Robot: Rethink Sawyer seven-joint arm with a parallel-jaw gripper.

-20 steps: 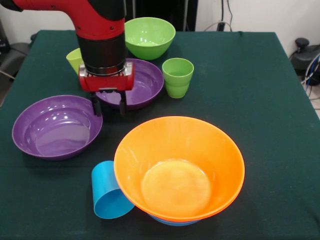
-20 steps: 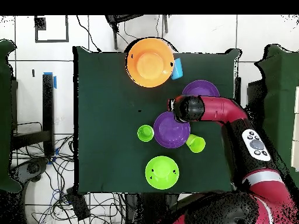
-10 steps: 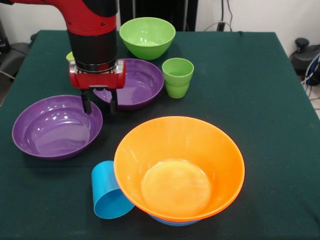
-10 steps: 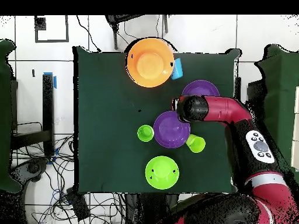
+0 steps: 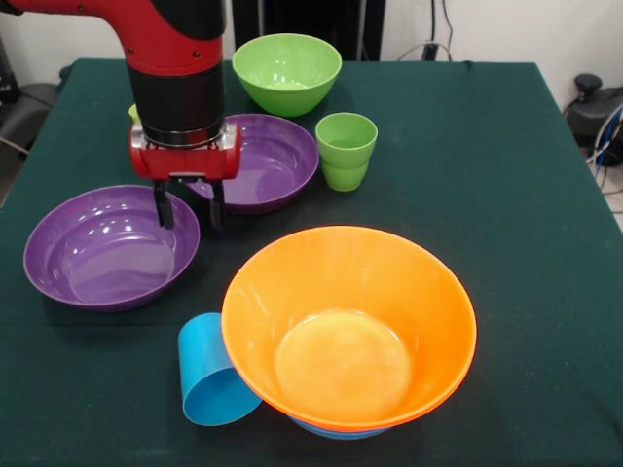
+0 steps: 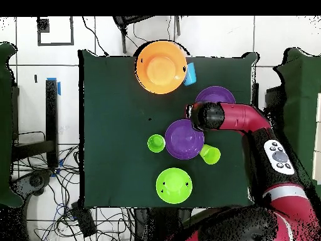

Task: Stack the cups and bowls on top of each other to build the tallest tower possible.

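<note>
The gripper [image 5: 186,206] is held parted and empty above the near purple bowl's [image 5: 109,247] rim — both purple bowls are seen empty.

All the bowls look like shiny smooth plastic, the big orange bowl [image 5: 348,326] and the purple bowl [image 5: 109,246] both throwing glare off their insides. The ridged green cup [image 5: 346,150] and sky blue cup [image 5: 207,374] have that same glossy plastic look. The table [image 5: 516,175] is covered in matt dark green cloth.
</note>
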